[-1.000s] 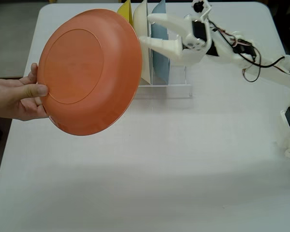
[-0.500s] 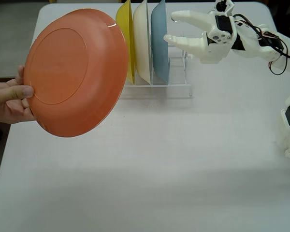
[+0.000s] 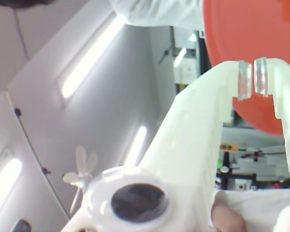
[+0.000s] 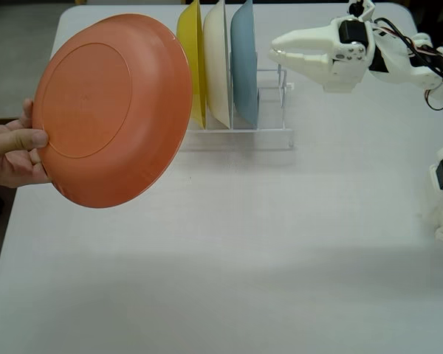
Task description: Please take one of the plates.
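Note:
The orange plate [image 4: 111,110] is held tilted on edge above the table's left side by a person's hand [image 4: 15,151] that grips its left rim. My gripper [image 4: 275,53] hangs at the upper right, well apart from the plate, with its tips pointing left over the rack. Its jaws are together and hold nothing. In the wrist view the clear pads [image 3: 245,79] almost touch at the gripper's tip [image 3: 253,77], and the orange plate [image 3: 241,29] fills the top right behind them.
A white wire rack [image 4: 269,133] at the back holds a yellow plate [image 4: 192,66], a cream plate [image 4: 215,66] and a light blue plate [image 4: 244,66] upright. The arm's base and cables [image 4: 435,81] stand at the right edge. The white table [image 4: 280,258] spreads in front.

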